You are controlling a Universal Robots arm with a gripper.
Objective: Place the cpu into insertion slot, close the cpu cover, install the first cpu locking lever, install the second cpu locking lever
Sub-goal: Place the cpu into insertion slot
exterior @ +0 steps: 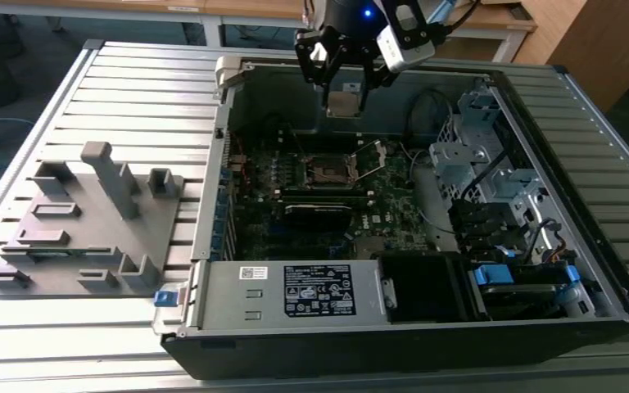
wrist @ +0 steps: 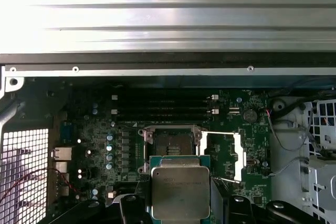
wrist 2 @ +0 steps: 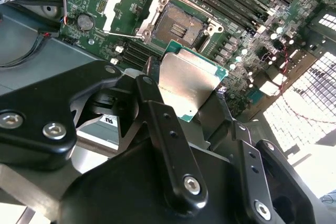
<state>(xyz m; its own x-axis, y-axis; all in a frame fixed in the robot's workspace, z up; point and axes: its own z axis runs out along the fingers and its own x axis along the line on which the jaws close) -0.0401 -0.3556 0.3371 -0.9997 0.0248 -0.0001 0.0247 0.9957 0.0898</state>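
Note:
My gripper (exterior: 344,97) hangs over the open computer case, shut on the cpu (exterior: 344,103), a small square chip with a grey-silver top. In both wrist views the cpu (wrist 2: 189,83) (wrist: 180,192) sits clamped by its edges between the black fingers (wrist 2: 153,103), well above the motherboard. Below it lies the insertion slot (exterior: 324,169) (wrist 2: 179,27) (wrist: 169,142), square with a dark centre and nothing in it. The cpu cover (exterior: 372,160) (wrist 2: 126,8) (wrist: 223,153), a silvery frame with a square window, is swung open beside the slot.
A grey power supply box (exterior: 292,291) with a white label stands at the case's near end. The drive cage and cables (exterior: 490,172) fill the exterior view's right. Long black memory slots (wrist: 163,106) run beside the socket. A grey fixture (exterior: 85,221) lies on the slatted table.

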